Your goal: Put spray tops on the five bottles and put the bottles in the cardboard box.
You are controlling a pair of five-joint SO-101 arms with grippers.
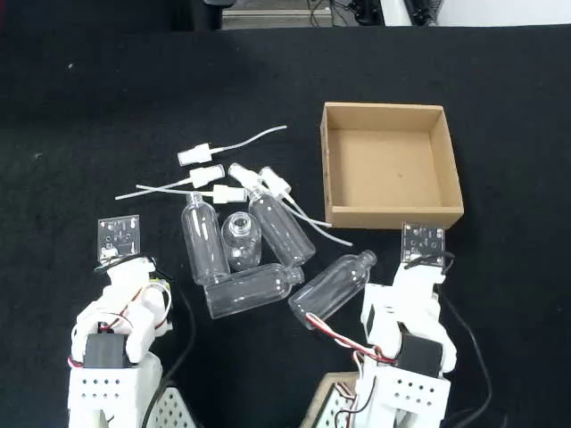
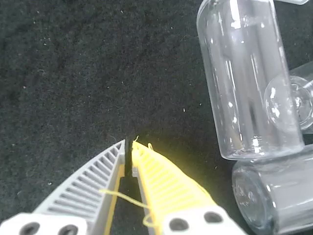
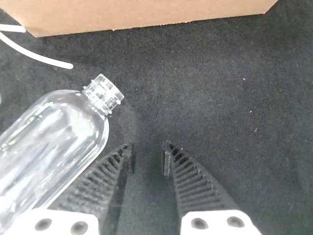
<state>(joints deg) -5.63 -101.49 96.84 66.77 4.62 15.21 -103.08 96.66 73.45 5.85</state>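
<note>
I see my right gripper [image 3: 147, 157], slightly parted and empty, just beside the uncapped bottle [image 3: 54, 132], whose neck points toward the cardboard box [image 3: 137, 14]; my left gripper [image 2: 129, 147], closed, is farther.

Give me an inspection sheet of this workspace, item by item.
Surface: black cloth over the table.
Job's things: five clear bottles, all uncapped and outside the cardboard box; one stands upright, four lie down. White spray tops lie loose behind them.
Clutter: nothing seen.
Grippers: left gripper shut, holding nothing; right gripper open, beside a lying bottle.
Cables: red, white and black wires on the arms.
Surroundings: pale floor with dark cords beyond the table's far edge.
</note>
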